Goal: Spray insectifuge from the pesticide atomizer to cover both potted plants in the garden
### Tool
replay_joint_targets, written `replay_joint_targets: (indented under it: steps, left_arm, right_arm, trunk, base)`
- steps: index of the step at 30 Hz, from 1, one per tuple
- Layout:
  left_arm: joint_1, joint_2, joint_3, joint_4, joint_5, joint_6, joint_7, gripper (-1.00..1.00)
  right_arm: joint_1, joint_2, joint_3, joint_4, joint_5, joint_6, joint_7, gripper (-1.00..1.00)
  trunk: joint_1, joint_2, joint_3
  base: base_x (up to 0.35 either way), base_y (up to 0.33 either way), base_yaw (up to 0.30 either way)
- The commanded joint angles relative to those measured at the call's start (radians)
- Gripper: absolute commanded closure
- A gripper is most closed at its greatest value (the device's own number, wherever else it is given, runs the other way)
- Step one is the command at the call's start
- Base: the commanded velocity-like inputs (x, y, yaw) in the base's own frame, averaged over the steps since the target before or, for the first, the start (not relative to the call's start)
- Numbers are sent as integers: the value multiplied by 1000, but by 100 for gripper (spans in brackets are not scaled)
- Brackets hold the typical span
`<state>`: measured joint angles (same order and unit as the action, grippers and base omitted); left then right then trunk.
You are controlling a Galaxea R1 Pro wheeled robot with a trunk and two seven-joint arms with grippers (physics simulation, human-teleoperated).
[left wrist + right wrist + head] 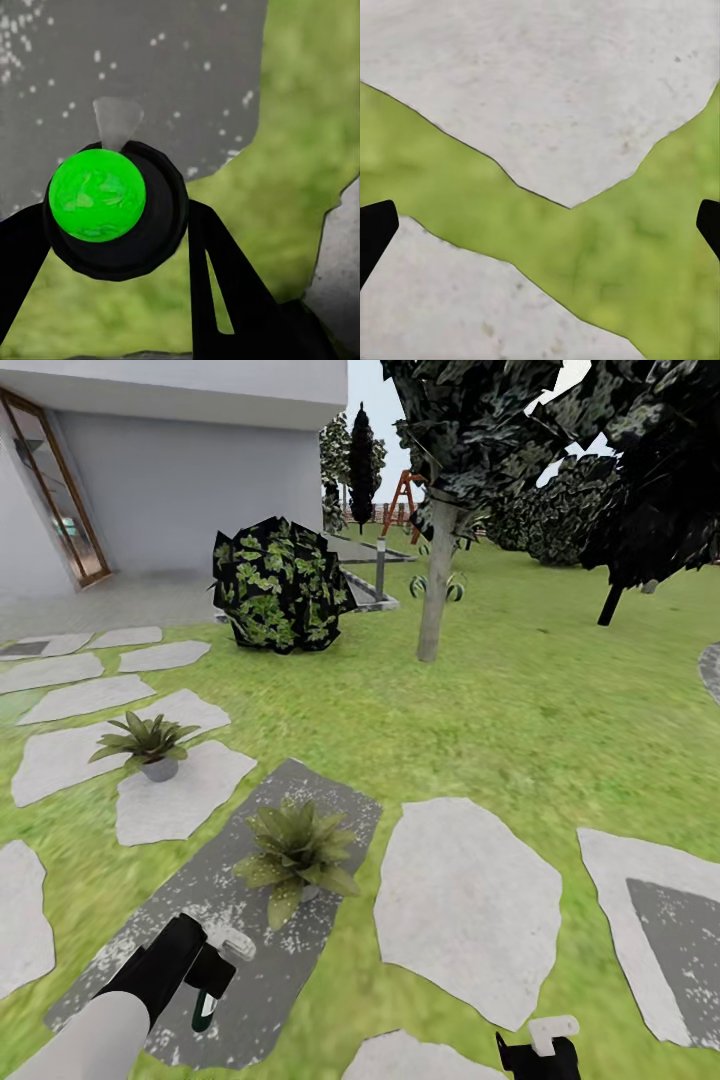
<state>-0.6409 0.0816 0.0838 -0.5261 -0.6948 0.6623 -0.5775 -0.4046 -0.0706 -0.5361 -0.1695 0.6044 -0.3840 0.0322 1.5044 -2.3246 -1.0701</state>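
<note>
Dark, speckled stone (300, 790) lies under the nearer potted plant (297, 852), and the left gripper (208, 968) hangs just short of it, clenched around the pesticide atomizer (204, 1008). In the left wrist view the bottle (112, 210) sits between the black fingers (225, 285) with a pale spray cone at its head — aimed, I judge, to wet the leaves ahead. The farther potted plant (148, 741) waits on a pale slab, well apart. The right gripper (545, 1050) idles low over grass and pale stepping stones (547, 90), fingertips spread and empty, out of the way.
</note>
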Motion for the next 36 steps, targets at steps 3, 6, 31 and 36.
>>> replay_joint_targets:
  steps: [3,6,31,36]
  left_arm:
    - [0,-2,4,-2,-11,2,-8,100]
    - [0,-2,5,-2,-11,2,-8,100]
    - [0,-2,13,-2,-8,2,-8,100]
    - [0,-3,16,-3,0,5,-10,100]
  right_arm:
    - [-1,0,-8,1,6,-4,3,-100]
    - [0,0,-8,1,6,-4,3,-100]
    - [0,0,-8,1,7,-4,3,-100]
    - [-1,1,-7,1,7,-4,4,-100]
  trunk:
    - [0,0,-1]
    - [0,0,-1]
    - [0,0,-1]
    - [0,0,-1]
  base:
    - [113,-174,0]
    - [148,-231,0]
    - [75,-235,115]
    - [0,-235,277]
